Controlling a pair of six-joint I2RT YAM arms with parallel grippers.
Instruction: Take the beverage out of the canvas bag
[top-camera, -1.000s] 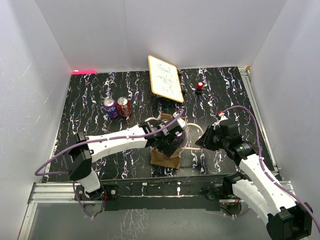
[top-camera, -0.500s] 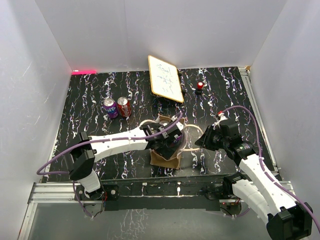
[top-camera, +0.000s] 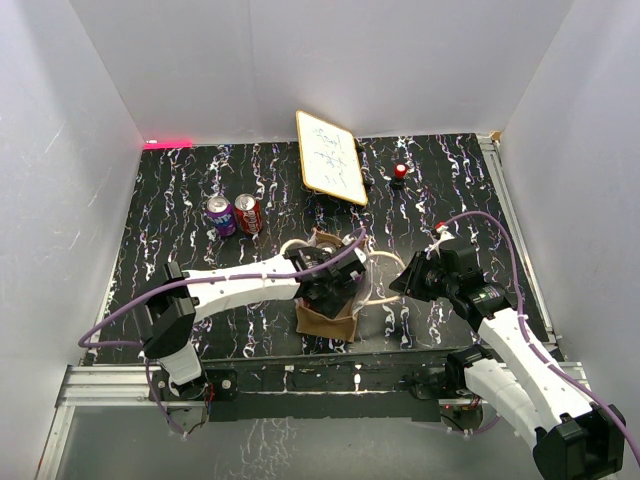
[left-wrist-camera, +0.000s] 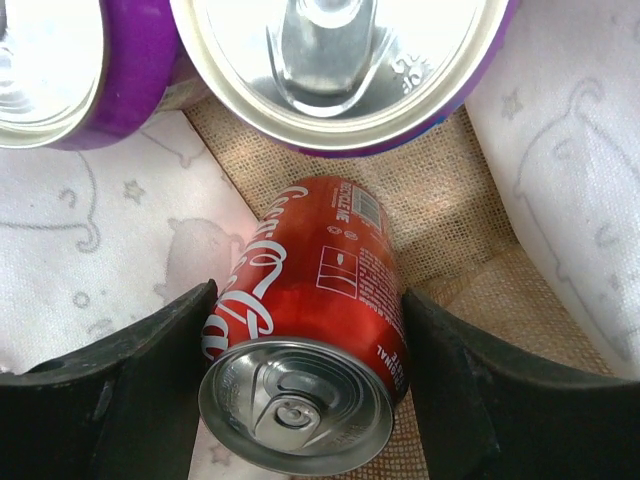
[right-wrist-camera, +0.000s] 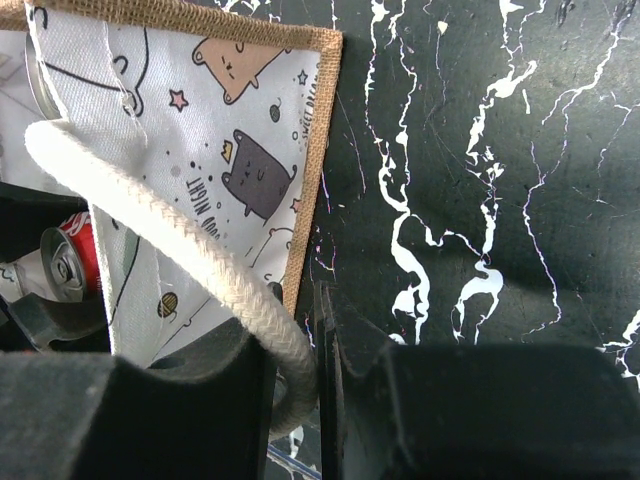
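Lifting a drink out is the step in hand. On the black table (top-camera: 180, 200), in front of the whiteboard (top-camera: 330, 157), sits the canvas bag (top-camera: 325, 322) with its top open. The right gripper (right-wrist-camera: 318, 330) pinches the bag's cream handle (right-wrist-camera: 160, 215) tight, I think to hold the bag in place. The left gripper (left-wrist-camera: 308, 310) is down inside the bag, its two fingers pressed on both sides of the leaning red can (left-wrist-camera: 310, 260). Next it should squeeze firmly and go straight up. Two purple cans (left-wrist-camera: 340, 60) sit close beside it, and the soft bag walls lean in, so something could bump or snag. Two more cans (top-camera: 234, 214) and a small red thing (top-camera: 400, 171) stand well apart.
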